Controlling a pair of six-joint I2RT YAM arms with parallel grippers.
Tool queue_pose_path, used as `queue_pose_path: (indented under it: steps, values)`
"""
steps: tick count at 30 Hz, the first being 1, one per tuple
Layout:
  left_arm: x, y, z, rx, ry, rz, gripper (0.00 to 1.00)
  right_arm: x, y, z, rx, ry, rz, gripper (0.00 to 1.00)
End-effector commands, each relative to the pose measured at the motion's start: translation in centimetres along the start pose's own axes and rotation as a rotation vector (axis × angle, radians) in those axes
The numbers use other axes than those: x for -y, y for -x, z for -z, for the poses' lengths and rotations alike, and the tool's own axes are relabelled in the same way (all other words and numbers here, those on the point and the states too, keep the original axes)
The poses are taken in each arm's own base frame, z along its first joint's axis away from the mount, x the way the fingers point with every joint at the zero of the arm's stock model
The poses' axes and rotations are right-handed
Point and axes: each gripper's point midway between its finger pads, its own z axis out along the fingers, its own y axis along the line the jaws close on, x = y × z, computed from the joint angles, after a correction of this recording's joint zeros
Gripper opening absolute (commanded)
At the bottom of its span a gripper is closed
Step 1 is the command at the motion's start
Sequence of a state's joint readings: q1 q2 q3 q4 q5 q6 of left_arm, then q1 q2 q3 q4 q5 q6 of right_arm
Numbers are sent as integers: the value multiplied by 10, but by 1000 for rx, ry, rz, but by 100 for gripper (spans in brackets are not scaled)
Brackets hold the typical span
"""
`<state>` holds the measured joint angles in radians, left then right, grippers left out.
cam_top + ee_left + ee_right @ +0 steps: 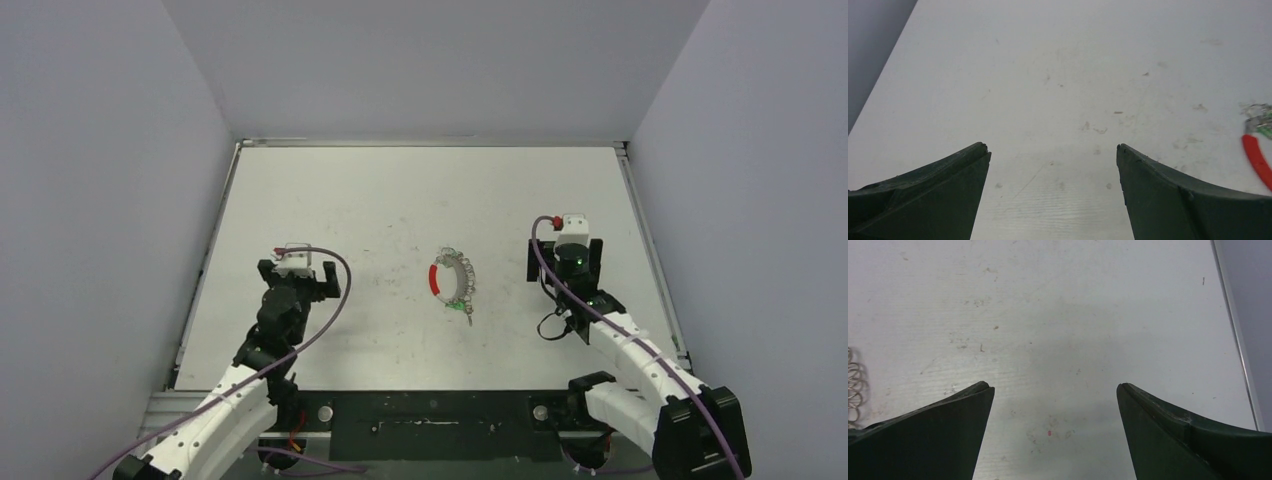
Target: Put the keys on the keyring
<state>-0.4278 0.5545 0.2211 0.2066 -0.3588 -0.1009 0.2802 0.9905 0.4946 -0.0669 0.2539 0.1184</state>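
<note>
The keyring is seen at the middle of the table, with the keys at its near end, perhaps already attached. The left gripper and right gripper are held wide open and empty. Attachment should be checked closely before anything is regrasped.

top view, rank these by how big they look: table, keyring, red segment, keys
1. table, by far the largest
2. keyring
3. red segment, only one part of the ring
4. keys, a tiny cluster with a green tag; clearly smaller than the red segment

White table (scuffed, marked) w/ grey walls around
</note>
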Motion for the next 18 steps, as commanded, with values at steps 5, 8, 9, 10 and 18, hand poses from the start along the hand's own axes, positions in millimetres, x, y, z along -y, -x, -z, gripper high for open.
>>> queue_pose_path:
  steps: [5, 8, 9, 10, 18]
  values:
    - [-40, -45, -29, -89, 148, -111, 97, 12, 10, -23, 191, -96, -13, 100]
    - [-50, -57, -46, -141, 142, -96, 97, 17, 8, -33, 186, -140, -8, 100]
    - [-53, -57, -52, -136, 136, -90, 97, 17, 8, -37, 193, -148, -16, 100]
    - [-58, -56, -58, -121, 135, -79, 97, 19, 7, -40, 201, -155, -29, 100]
    - [-81, -56, -101, -103, 119, -110, 97, 29, 10, -54, 272, -209, -84, 100]
